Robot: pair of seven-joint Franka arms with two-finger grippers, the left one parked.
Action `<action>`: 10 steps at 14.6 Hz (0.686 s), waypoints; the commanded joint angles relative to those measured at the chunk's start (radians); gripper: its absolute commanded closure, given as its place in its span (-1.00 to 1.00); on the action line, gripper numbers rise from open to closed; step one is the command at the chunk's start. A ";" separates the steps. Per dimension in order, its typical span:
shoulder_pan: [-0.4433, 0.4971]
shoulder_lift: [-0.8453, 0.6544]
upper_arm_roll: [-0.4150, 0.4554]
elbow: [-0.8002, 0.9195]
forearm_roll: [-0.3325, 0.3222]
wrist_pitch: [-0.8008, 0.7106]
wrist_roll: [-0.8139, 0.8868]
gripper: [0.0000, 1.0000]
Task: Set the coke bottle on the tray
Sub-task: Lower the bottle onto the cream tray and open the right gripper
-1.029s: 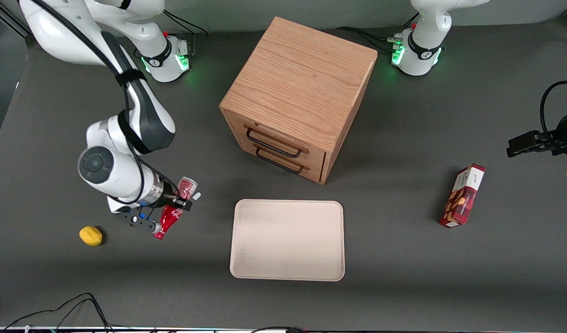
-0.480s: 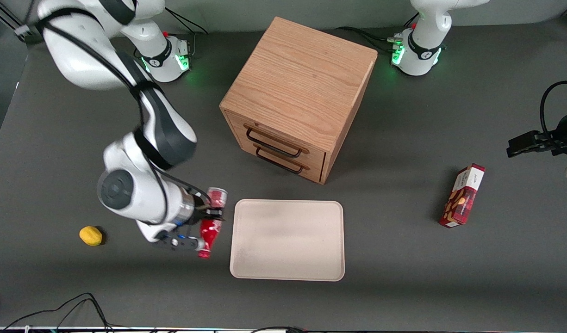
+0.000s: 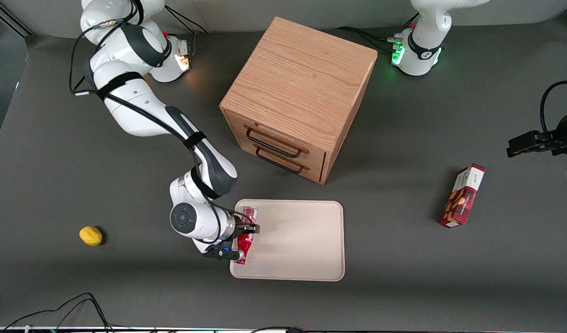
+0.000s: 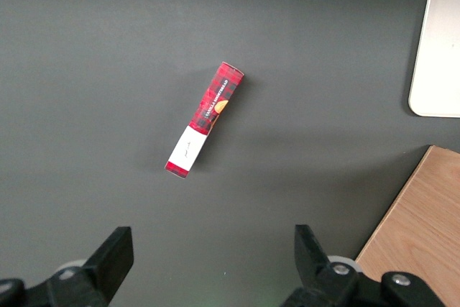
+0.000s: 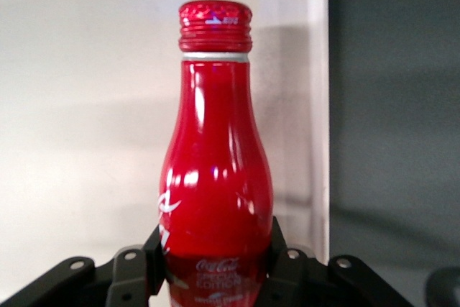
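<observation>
The coke bottle (image 3: 245, 238) is glossy red with white lettering and a red cap. My right gripper (image 3: 246, 233) is shut on its body and holds it lying sideways over the cream tray (image 3: 297, 240), at the tray's edge toward the working arm's end. In the right wrist view the bottle (image 5: 215, 177) sits between the black fingers (image 5: 282, 253) of the gripper (image 5: 215, 264), cap pointing over the tray (image 5: 86, 106). I cannot tell whether the bottle touches the tray.
A wooden two-drawer cabinet (image 3: 299, 97) stands farther from the front camera than the tray. A yellow lemon (image 3: 90, 235) lies toward the working arm's end. A red snack box (image 3: 463, 195) lies toward the parked arm's end, also in the left wrist view (image 4: 205, 118).
My right arm has carried the bottle sideways from near the lemon to over the tray's edge. The gripper stays shut on it.
</observation>
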 commanded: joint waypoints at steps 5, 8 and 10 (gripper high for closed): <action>0.008 0.008 -0.001 0.029 -0.043 -0.012 0.033 -1.00; 0.008 0.008 -0.001 0.023 -0.046 -0.011 0.034 -1.00; 0.007 0.008 -0.003 0.004 -0.060 -0.004 0.036 -1.00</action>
